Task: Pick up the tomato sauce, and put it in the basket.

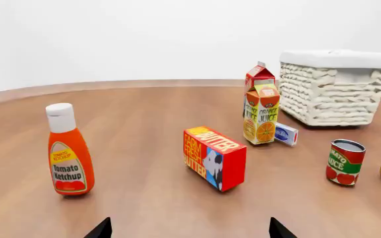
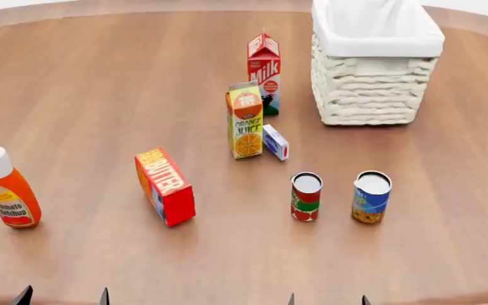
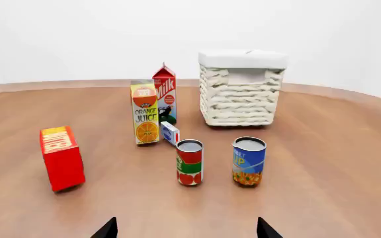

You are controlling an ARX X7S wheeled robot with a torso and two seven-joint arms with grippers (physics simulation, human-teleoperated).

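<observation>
Only dark fingertips showed at the bottom edge: the left gripper [image 2: 63, 296] and right gripper [image 2: 327, 299], both spread apart. The tomato sauce [image 2: 306, 196] stood upright ahead of the right fingertips [image 2: 291, 299], the basket [image 2: 376, 95] well beyond it.

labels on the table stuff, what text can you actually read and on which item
"Tomato Ketchup": ketchup bottle
"FARM FRESH BUTTER": butter box
"ORANGE JUICE": juice carton
"Milk": milk carton
Tomato sauce: print too blurred to read
Blue can: only partial letters, unreadable
Small white-and-blue box: print too small
Basket: no text
</observation>
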